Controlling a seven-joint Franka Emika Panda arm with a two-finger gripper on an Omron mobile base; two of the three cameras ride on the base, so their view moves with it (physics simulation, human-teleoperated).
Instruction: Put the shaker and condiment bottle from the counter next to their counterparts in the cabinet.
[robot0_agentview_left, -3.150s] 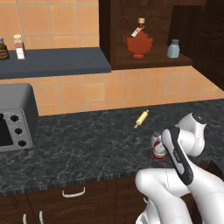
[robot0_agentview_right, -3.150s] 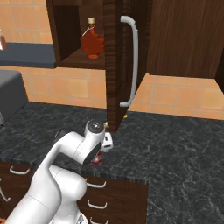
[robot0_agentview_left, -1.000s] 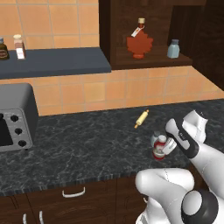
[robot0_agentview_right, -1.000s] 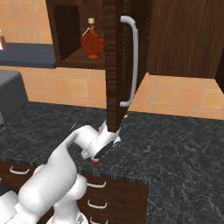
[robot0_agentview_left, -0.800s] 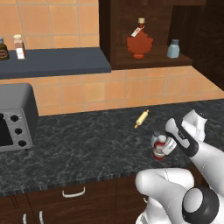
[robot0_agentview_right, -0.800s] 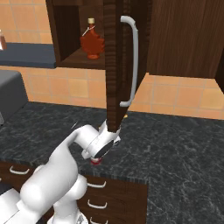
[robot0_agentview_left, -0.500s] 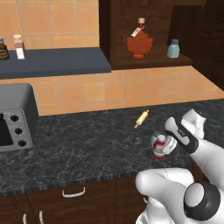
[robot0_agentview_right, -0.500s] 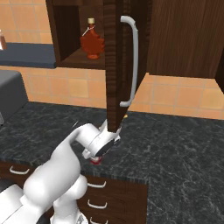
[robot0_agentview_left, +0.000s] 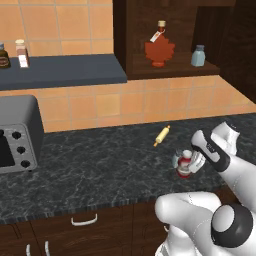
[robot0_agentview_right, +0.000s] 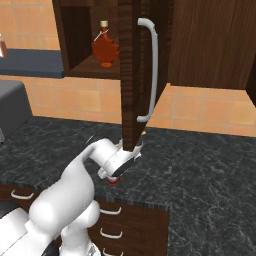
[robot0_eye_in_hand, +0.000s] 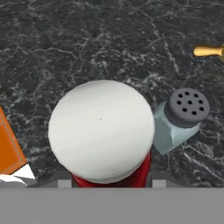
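The condiment bottle (robot0_agentview_left: 184, 165), red with a white cap, is held upright just above the counter (robot0_agentview_left: 100, 170) near its front edge. My gripper (robot0_agentview_left: 191, 163) reaches in from the right and its fingers press both sides of the red body. In the hand view the white cap (robot0_eye_in_hand: 100, 129) sits just above my gripper (robot0_eye_in_hand: 111, 183), whose fingertips (robot0_eye_in_hand: 64, 183) flank the red body. The pale shaker (robot0_eye_in_hand: 180, 117) with its grey holed cap stands right beside the bottle. In the cabinet (robot0_agentview_left: 131, 40) the maple-leaf bottle (robot0_agentview_left: 159, 48) and the matching shaker (robot0_agentview_left: 198, 56) stand on the shelf.
A wooden rolling pin (robot0_agentview_left: 161, 135) lies on the counter behind the bottle. A toaster oven (robot0_agentview_left: 15, 135) stands at the far left. The blue-grey wall shelf (robot0_agentview_left: 60, 71) carries small jars. The open cabinet door (robot0_agentview_right: 131, 75) with its handle (robot0_agentview_right: 151, 70) hangs just above the hand.
The fingers have closed in from wide open onto the sides of the red bottle. The arm has clearly moved; the bottle has hardly moved.
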